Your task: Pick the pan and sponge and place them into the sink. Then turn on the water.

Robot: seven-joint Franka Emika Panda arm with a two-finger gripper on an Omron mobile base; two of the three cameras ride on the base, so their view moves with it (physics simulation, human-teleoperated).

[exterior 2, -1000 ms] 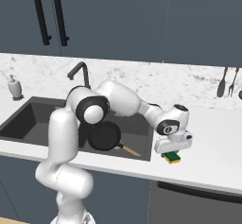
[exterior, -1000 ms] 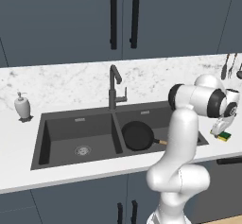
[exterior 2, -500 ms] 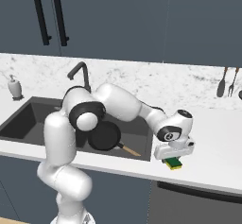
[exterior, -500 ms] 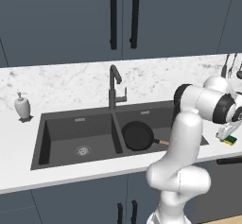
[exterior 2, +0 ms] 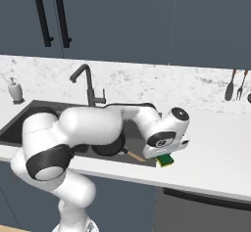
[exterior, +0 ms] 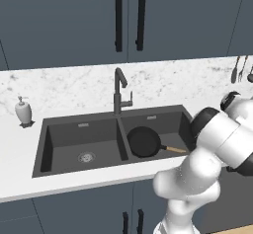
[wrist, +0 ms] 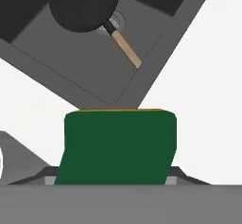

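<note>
Oddly, from the left base camera the white arm's bulky elbow blocks the right end of the counter, so whatever it works on there is hidden. What I can see is the dark grey double-basin sink point(exterior: 84, 141) with the round black frying pan point(exterior: 144, 142) lying in its right basin, tan handle pointing right. The tall dark gooseneck faucet point(exterior: 119, 92) stands behind the divider, a white soap dispenser point(exterior: 23, 112) sits at the far left on the marbled white counter point(exterior: 74, 87), and utensils hang cut off at the right edge

From the right base camera the arm covers most of the sink point(exterior 2: 17, 123); just a sliver of the pan point(exterior 2: 110, 148) and its handle peeks out below the forearm. The two-finger gripper point(exterior 2: 166, 156) is bent low at the counter's front edge, right of the sink, and the small green-over-yellow sponge point(exterior 2: 165, 160) sticks out from under it

Looking along the hand, the sponge point(wrist: 117, 147) fills the lower middle, green face up with a thin yellow line at its far edge, sitting between the fingers. The fingers themselves show at either side of it, so I can tell that they are pinching it. Beyond it, the pan point(wrist: 85, 5) lies in the basin near the metal drain
</note>
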